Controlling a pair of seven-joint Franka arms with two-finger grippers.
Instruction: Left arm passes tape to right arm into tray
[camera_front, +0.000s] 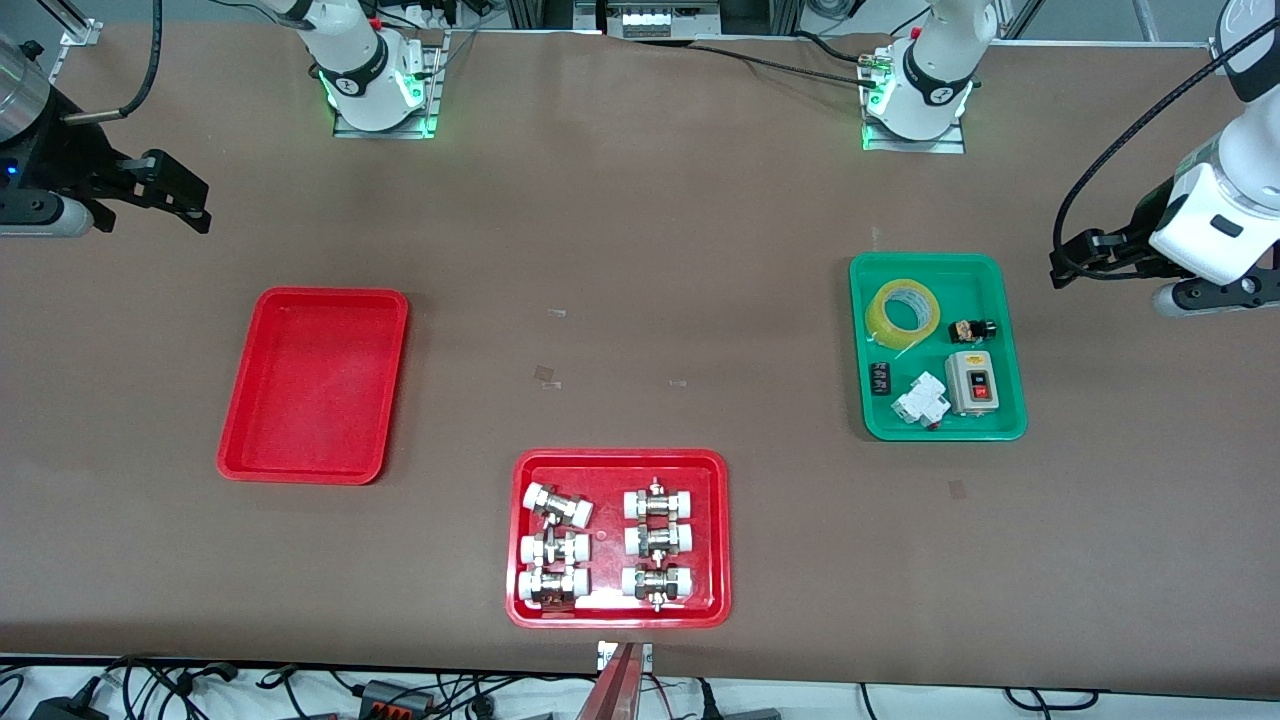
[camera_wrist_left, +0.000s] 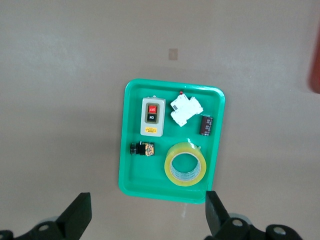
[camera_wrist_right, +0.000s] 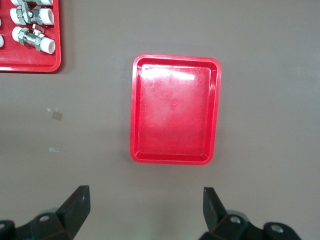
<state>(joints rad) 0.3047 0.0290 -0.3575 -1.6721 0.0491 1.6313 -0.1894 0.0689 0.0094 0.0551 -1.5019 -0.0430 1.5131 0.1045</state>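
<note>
**Tape waits flat in the green tray**

The tape lies flat in the green tray, just ahead of the left gripper, whose fingers are spread and empty. The roll looks light, stiff and slick, so pinching across its wall, one finger inside the core, seems best. The right gripper, also spread, hangs near the empty red tray.

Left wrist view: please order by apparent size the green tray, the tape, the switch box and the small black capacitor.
1. green tray
2. tape
3. switch box
4. black capacitor
</note>
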